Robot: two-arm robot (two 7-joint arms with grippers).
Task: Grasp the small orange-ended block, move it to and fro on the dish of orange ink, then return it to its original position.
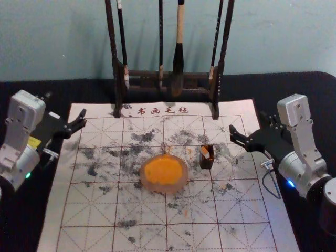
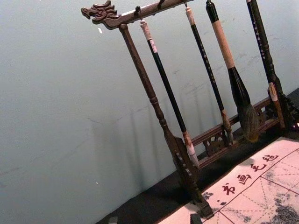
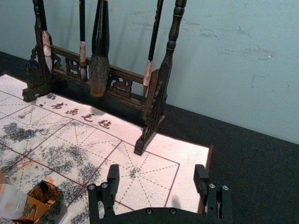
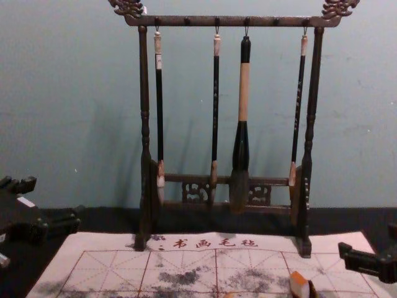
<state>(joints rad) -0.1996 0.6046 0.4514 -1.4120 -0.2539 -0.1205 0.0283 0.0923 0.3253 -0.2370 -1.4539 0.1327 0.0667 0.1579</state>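
on my feed the block point(image 4: 299, 286) leans in its dark holder point(image 1: 206, 163), just right of the ink dish point(image 1: 175, 188). its long axis runs steeply, orange end up and tipped left. my right gripper point(image 1: 250, 126) is spread open right of the holder; my left gripper point(image 1: 65, 106), also open, idles by the mat's point(image 1: 79, 215) left edge.

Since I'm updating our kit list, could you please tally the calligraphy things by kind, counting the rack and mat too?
Hanging brushes: 4
Brush rack: 1
Writing mat: 1
Dish of orange ink: 1
Orange-ended block: 1
Small dark box: 1
Total: 9
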